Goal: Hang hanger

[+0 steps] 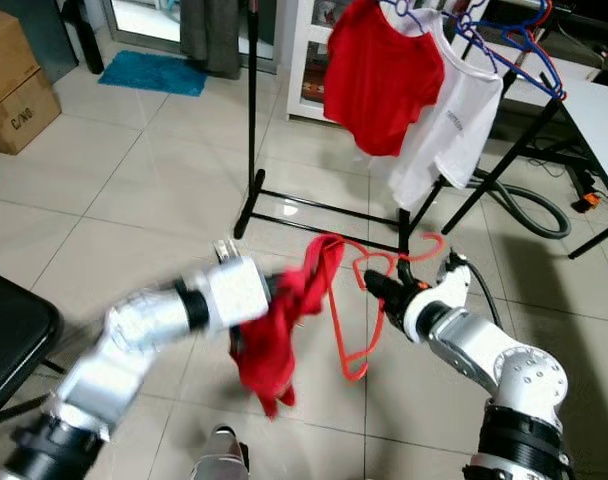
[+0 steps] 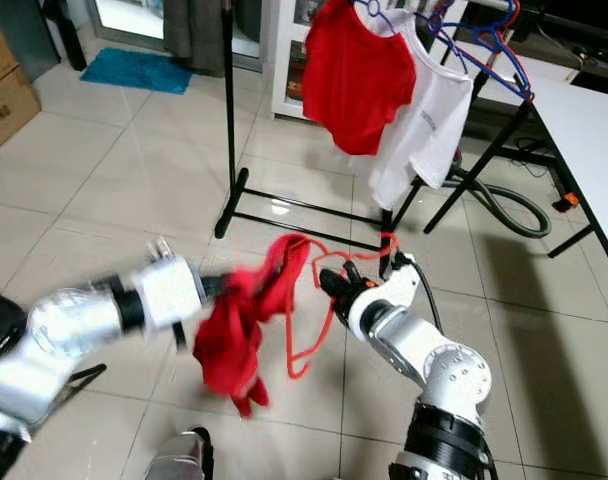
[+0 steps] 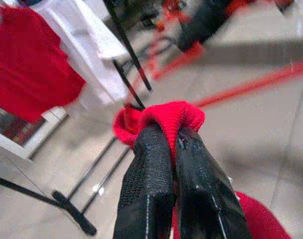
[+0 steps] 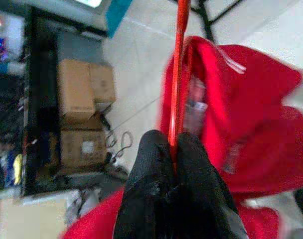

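Observation:
A red wire hanger [image 1: 356, 318] hangs in front of me with a red garment [image 1: 279, 330] draped partly over its left side. My right gripper [image 1: 376, 287] is shut on the red hanger's wire, seen thin and red between the fingers [image 4: 161, 164]. My left gripper [image 1: 280, 287] is shut on a fold of the red garment [image 3: 172, 115], held beside the hanger. Beyond them stands a black clothes rack [image 1: 252, 110] carrying a red shirt [image 1: 380, 75], a white shirt [image 1: 454, 115] and blue hangers [image 1: 519, 45].
The rack's black base bars [image 1: 319, 208] lie on the tiled floor just ahead. A white table [image 1: 602, 120] is at the right with a grey hose [image 1: 529, 205] under it. Cardboard boxes [image 1: 14, 85] sit far left, and a black seat [image 1: 9, 335] stands close at my left.

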You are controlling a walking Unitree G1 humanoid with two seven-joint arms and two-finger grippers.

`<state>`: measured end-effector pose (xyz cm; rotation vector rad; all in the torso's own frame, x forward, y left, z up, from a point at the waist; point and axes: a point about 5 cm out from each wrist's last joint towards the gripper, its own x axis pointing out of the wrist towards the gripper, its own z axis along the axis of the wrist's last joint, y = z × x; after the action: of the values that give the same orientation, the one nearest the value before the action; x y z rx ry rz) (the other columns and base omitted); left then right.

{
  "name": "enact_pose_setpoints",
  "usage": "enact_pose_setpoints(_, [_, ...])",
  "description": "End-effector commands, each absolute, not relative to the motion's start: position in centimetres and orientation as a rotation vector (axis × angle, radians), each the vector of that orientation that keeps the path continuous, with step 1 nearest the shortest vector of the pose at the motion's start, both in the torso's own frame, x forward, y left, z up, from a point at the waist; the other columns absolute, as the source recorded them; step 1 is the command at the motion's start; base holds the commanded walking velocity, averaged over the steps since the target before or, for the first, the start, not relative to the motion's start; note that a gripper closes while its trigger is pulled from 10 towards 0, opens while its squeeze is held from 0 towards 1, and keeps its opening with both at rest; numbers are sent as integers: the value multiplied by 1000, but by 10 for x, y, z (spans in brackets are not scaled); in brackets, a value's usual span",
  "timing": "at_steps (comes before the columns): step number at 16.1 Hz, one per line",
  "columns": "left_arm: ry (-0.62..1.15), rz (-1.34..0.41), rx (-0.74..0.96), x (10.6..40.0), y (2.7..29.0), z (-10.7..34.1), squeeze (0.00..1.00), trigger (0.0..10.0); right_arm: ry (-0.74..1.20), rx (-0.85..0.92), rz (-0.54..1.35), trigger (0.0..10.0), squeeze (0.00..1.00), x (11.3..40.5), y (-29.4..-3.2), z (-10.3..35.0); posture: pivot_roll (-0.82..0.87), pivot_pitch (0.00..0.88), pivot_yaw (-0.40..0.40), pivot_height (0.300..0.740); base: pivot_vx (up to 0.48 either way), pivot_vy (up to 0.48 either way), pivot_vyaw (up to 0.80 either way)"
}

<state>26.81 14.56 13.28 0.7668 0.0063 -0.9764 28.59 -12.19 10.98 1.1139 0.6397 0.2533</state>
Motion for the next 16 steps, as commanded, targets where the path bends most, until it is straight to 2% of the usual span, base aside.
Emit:
enact_pose_setpoints(1, [-95, -947, 781, 270, 136, 146, 0, 10000, 568, 1238, 474, 10000, 0, 292, -62, 142, 288, 117, -113, 740, 0, 0, 0])
enact_pose_setpoints(2, [-113, -910, 764, 272, 134, 148, 0, 10000, 555, 1131, 495, 10000, 0, 293, -61, 143, 286, 113, -114, 740, 0, 0, 0])
enact_pose_setpoints(3, [-168, -804, 708, 281, 131, 157, 0, 10000, 560, 773, 562, 10000, 0, 292, -52, 134, 275, 103, -110, 740, 0, 0, 0])
enact_pose_setpoints(4, [-178, -791, 700, 282, 131, 158, 0, 10000, 572, 737, 573, 10000, 0, 291, -50, 131, 275, 103, -110, 740, 0, 0, 0])
enact_pose_setpoints(8, [-292, -772, 685, 282, 123, 171, 0, 10000, 676, 887, 439, 10000, 0, 291, -48, 107, 276, 86, -115, 740, 0, 0, 0])
enact_pose_setpoints(10, [-303, -781, 709, 281, 124, 174, 0, 10000, 692, 847, 427, 10000, 0, 290, -50, 98, 279, 83, -115, 740, 0, 0, 0])
enact_pose_setpoints(12, [-289, -861, 787, 273, 131, 174, 0, 10000, 764, 694, 443, 10000, 0, 283, -58, 84, 284, 78, -118, 740, 0, 0, 0])
enact_pose_setpoints(14, [-288, -844, 817, 275, 140, 175, 0, 10000, 804, 726, 483, 10000, 0, 278, -63, 82, 285, 76, -120, 740, 0, 0, 0])
enact_pose_setpoints(16, [-304, -855, 816, 277, 141, 178, 0, 10000, 856, 804, 534, 10000, 0, 270, -56, 79, 286, 75, -120, 740, 0, 0, 0])
